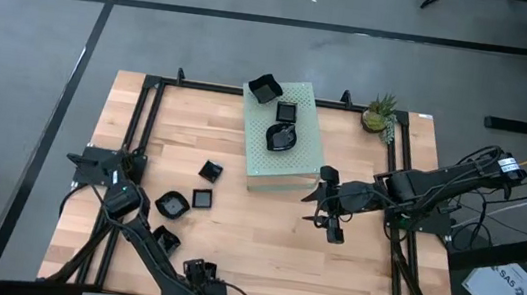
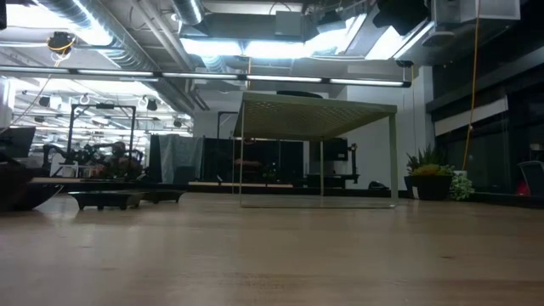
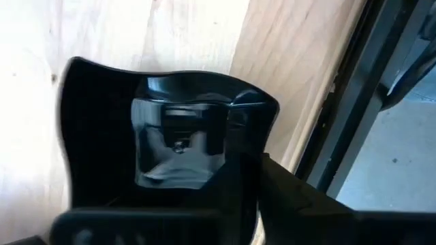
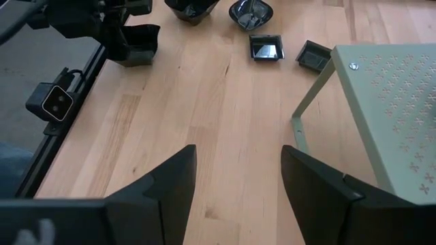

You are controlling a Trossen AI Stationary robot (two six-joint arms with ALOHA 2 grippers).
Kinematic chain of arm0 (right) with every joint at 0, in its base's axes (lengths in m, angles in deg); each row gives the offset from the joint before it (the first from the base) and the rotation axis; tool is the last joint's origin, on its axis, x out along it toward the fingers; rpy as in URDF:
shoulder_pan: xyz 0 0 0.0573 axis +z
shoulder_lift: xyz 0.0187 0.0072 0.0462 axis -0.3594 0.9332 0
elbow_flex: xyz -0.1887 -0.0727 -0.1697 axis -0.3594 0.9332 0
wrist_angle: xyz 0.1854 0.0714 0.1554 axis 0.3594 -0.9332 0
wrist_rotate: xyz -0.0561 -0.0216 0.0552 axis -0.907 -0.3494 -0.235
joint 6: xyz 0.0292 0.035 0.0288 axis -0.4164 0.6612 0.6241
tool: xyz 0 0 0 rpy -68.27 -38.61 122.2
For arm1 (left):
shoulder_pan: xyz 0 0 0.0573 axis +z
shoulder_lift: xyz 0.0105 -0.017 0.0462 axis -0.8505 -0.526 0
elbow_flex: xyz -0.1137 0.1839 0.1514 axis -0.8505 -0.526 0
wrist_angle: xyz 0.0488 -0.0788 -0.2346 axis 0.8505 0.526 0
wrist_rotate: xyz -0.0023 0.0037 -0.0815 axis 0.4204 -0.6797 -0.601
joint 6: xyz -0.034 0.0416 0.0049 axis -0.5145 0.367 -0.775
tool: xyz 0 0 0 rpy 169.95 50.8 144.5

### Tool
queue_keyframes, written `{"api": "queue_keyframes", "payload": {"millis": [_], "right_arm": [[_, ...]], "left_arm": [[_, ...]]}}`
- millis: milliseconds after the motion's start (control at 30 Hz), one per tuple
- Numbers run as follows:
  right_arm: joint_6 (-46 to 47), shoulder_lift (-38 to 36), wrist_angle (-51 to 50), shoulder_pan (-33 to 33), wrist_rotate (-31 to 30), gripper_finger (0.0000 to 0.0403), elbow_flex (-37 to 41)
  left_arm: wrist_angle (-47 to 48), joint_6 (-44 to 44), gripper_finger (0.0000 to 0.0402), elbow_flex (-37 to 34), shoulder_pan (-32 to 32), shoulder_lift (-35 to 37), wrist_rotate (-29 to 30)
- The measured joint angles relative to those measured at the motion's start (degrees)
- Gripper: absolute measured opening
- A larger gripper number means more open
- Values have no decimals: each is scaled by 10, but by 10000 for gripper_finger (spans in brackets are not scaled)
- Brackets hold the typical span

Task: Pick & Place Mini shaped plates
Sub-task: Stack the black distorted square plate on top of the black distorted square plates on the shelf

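Observation:
The mini plates are small glossy black dishes. Three sit on the pale green perforated box (image 1: 280, 134): one (image 1: 265, 89) overhangs its far left corner, the others (image 1: 286, 112) (image 1: 282, 138) lie farther in. Several lie flat on the wood left of the box (image 1: 210, 170) (image 1: 202, 198) (image 1: 173, 204) (image 1: 167, 238). My left gripper (image 1: 202, 276) is at the table's near edge, shut on one plate (image 3: 170, 136). My right gripper (image 1: 326, 216) (image 4: 238, 197) hovers open and empty beside the box's near right corner. My left gripper holds a wavy-rimmed black plate by the rim nearest the wrist (image 3: 231, 184). One finger (image 3: 286, 197) lies against that rim; the other is hidden under the plate. The plate's hollow faces the wrist camera, above the wood by the near edge. Lifted or resting, I cannot tell.
A small spiky plant (image 1: 380, 114) stands at the far right corner. A black metal frame (image 1: 148, 103) runs around the tabletop. The box stands on thin legs (image 4: 300, 126). Bare wood (image 1: 261, 248) lies between the two grippers.

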Motion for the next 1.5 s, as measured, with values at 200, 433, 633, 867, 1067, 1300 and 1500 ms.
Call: {"api": "queue_keyframes", "payload": {"millis": [200, 433, 633, 867, 1067, 1300, 1500], "right_arm": [[0, 0, 0, 0, 0, 212, 0], [-1, 0, 0, 0, 0, 212, 0], [-1, 0, 0, 0, 0, 212, 0], [-2, 0, 0, 0, 0, 212, 0], [-2, 0, -1, 0, 0, 212, 0], [0, 0, -1, 0, 0, 212, 0], [2, 0, -2, 0, 0, 212, 0]], "left_arm": [[9, -17, 4, 0, 2, 1, 1], [23, -36, 3, 0, 2, 15, 2], [33, -41, 2, 0, 5, 41, 16], [76, -41, 2, 0, 26, 81, 62], [135, -40, 2, 0, 56, 124, 121], [169, 18, 2, 0, 96, 171, 153], [189, 76, 2, 0, 132, 203, 179]]}}
